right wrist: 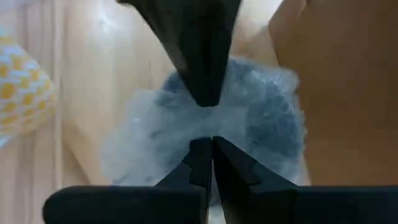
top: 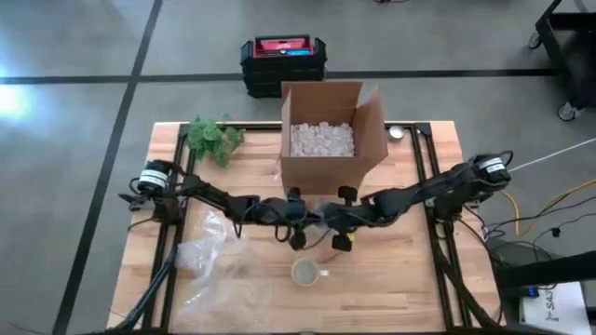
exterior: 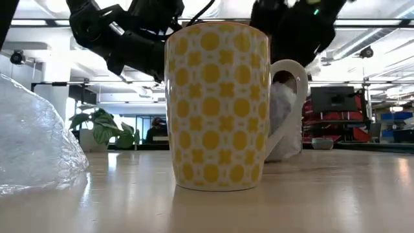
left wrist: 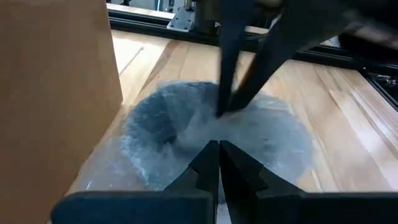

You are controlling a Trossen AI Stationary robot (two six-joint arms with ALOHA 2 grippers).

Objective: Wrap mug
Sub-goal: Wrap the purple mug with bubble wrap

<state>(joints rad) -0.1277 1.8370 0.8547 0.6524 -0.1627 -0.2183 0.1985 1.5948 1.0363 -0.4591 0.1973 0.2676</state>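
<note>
My left gripper (left wrist: 219, 163) and right gripper (right wrist: 211, 160), fingers closed and empty, above one bubble-wrap bundle (left wrist: 211, 134), hover beside the box (top: 328, 140). The mug (top: 305, 272) stands bare nearby; opposing pulls could tear the wrap.

The wooden table (top: 410, 270) carries mug (top: 304, 272), box (top: 326, 154), plant (top: 212, 138), plastic sheet (top: 212, 270).
</note>
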